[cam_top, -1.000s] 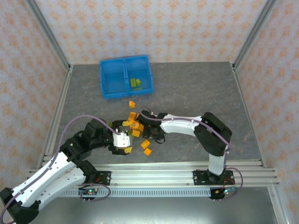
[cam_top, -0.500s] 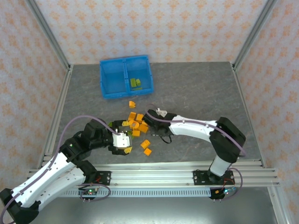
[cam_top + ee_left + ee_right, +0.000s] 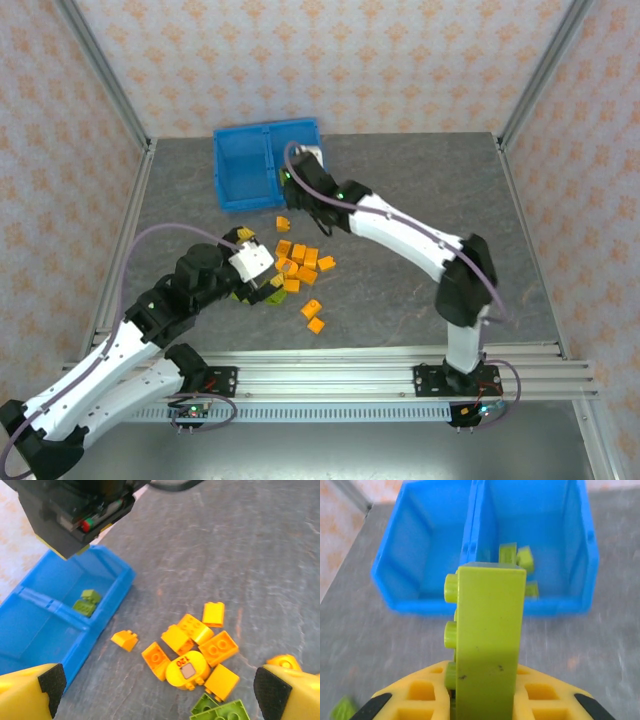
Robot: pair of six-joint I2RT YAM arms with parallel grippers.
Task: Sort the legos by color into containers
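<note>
The green lego stands on edge, studs to the left, clamped between the yellow fingers of the right gripper, which hangs just short of the near wall of the blue bin, roughly in line with its divider. Of the 2 compartments, the right one already holds a few green bricks, so the step in hand looks like carrying this 1 to join them. The next move would call for going a little further forward and to the right, past the rim and clear of the divider, then parting the fingers so the piece drops among its own colour and not into the left compartment. Nearer the arms, the loose orange legos lie bunched on the grey table, with 2 more green pieces at the near edge of the pile. The left gripper hovers above that pile with its fingers spread wide and nothing between them. Most of the sorting seems to lie ahead.
</note>
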